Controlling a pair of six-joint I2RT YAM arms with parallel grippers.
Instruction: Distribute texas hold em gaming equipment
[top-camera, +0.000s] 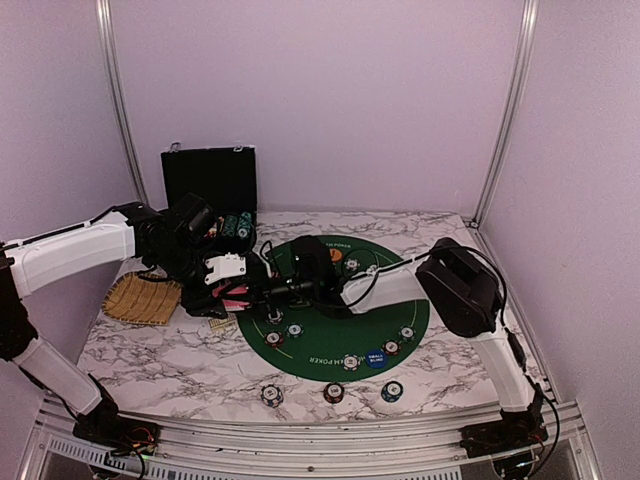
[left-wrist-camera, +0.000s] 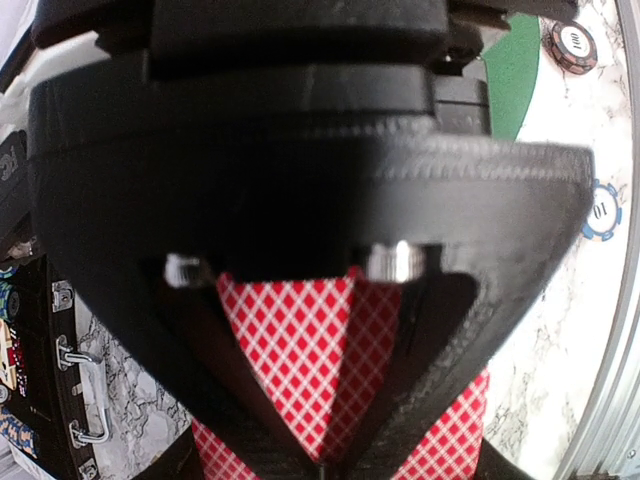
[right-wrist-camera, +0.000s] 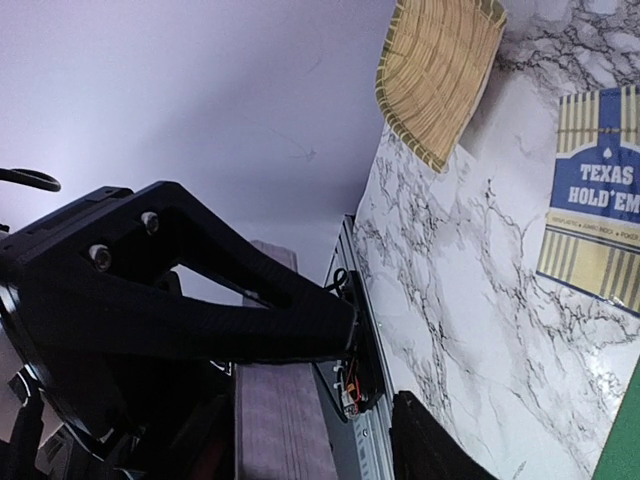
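Left end effector (left-wrist-camera: 322, 455) is clamped on red-backed playing cards (left-wrist-camera: 290, 340), centre frame. I read right end effector (right-wrist-camera: 378, 365) fingers apart, holding nothing. Nearby: woven tray (right-wrist-camera: 440, 70) at left, Texas Hold'em leaflet (right-wrist-camera: 598, 190) flat on bench (right-wrist-camera: 470, 300), poker chips (top-camera: 272, 394) lower centre.

Your top view sits high behind the arm bases and looks down and forward over the whole table (top-camera: 180, 360) to the back wall. Your left wrist view is pressed in close: its own fingers (left-wrist-camera: 240, 430) and the cards (left-wrist-camera: 300, 350) fill it, with two chips (left-wrist-camera: 603, 212) at the right edge. Your right wrist view is rolled sideways and low, facing past its finger (right-wrist-camera: 200, 300) along the table. It shares the tray (right-wrist-camera: 440, 70) and leaflet (right-wrist-camera: 595, 200) with the top view.
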